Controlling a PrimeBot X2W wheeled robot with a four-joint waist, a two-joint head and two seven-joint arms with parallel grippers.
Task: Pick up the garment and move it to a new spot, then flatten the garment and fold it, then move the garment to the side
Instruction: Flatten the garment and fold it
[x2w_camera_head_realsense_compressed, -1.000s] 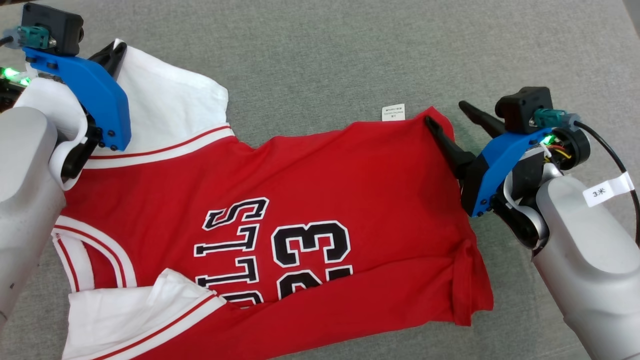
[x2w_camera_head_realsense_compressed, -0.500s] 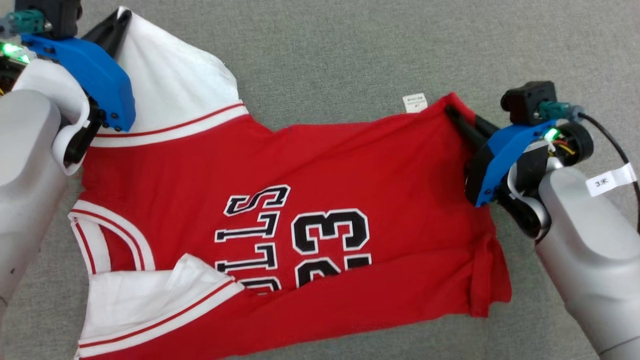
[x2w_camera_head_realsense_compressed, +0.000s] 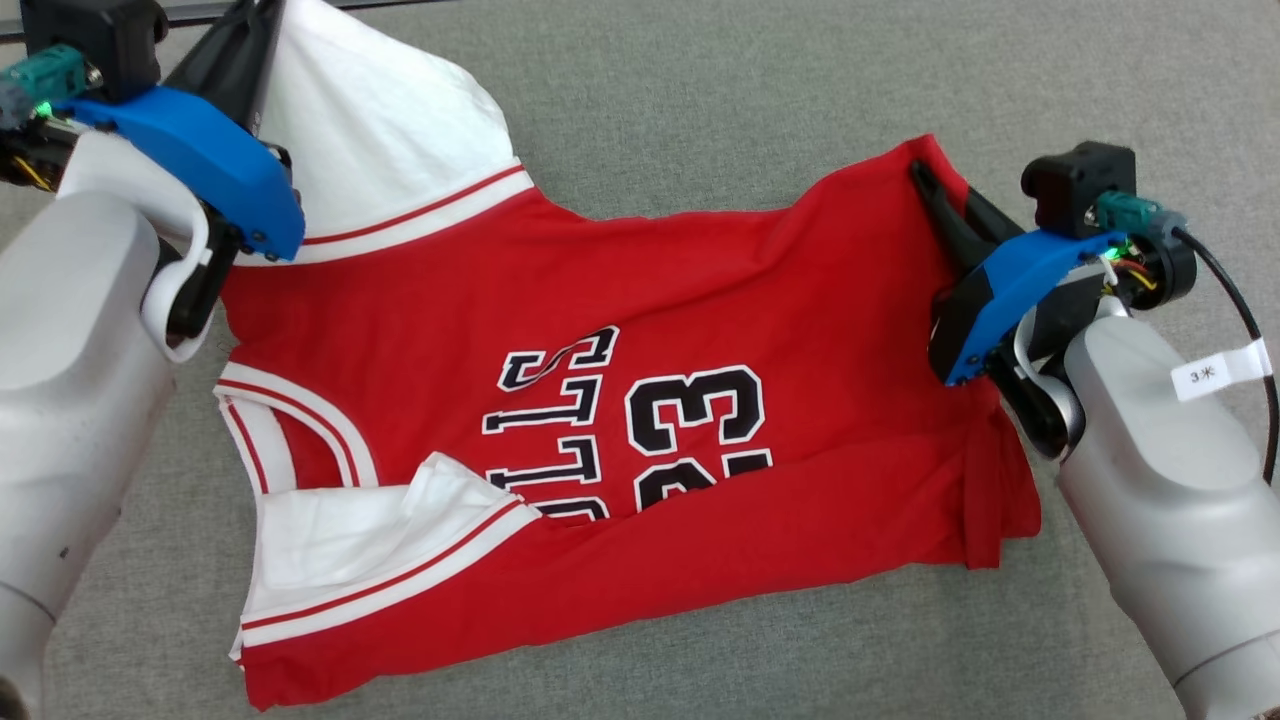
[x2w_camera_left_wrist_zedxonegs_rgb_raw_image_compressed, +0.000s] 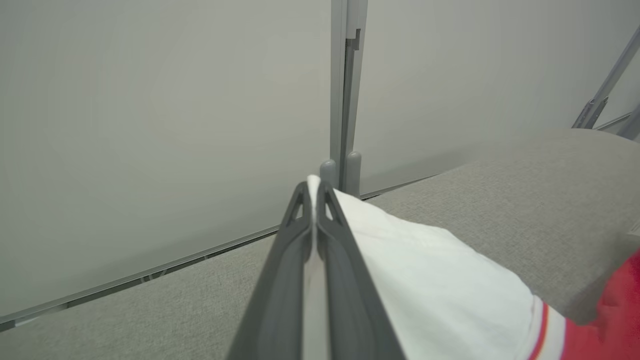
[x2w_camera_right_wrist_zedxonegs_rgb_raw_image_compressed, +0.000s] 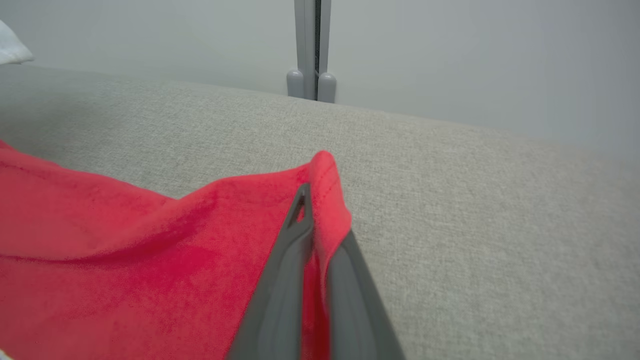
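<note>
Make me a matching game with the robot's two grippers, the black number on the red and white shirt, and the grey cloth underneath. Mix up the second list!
Things:
1. left gripper
2. right gripper
3. black number 23
4. grey fabric surface

Matches:
A. lying under the red and white basketball jersey
B. shut on its red corner
C. shut on its white sleeve
D. printed on its red front

Pairs: 1-C, 2-B, 3-D, 4-A

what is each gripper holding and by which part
Both hold the jersey: left gripper pinches its white sleeve tip, right gripper its red hem corner.
</note>
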